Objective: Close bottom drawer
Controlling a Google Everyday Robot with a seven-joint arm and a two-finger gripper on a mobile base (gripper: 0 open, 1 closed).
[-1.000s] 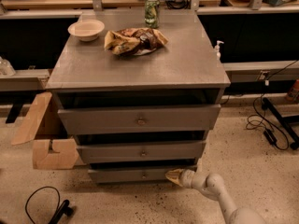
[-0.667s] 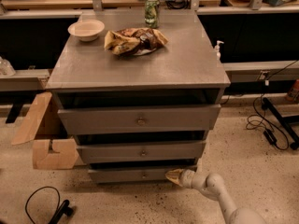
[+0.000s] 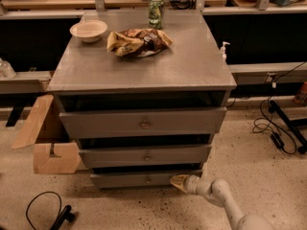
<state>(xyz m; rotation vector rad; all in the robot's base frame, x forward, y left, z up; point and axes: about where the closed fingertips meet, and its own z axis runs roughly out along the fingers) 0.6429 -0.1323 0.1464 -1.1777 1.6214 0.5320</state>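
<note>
1 cardboard box [image 3: 48, 145] sits on the floor at 9 o'clock from the cabinet [image 3: 192, 66]. On the cabinet top I see a bowl [image 3: 88, 30] at 11 o'clock, a snack bag [image 3: 139, 42] near 12 and a can [image 3: 156, 12] behind it. The bottom drawer [image 3: 139, 179], lowest of 3, sits at 6 o'clock with a dark gap above its front. My gripper [image 3: 180, 182] is against the front's right end at 5 o'clock; it is together.

My gripper [image 3: 180, 181] sits at three o'clock from the round metal knob [image 3: 147, 179] on the narrow grey wooden bottom drawer [image 3: 120, 180].
</note>
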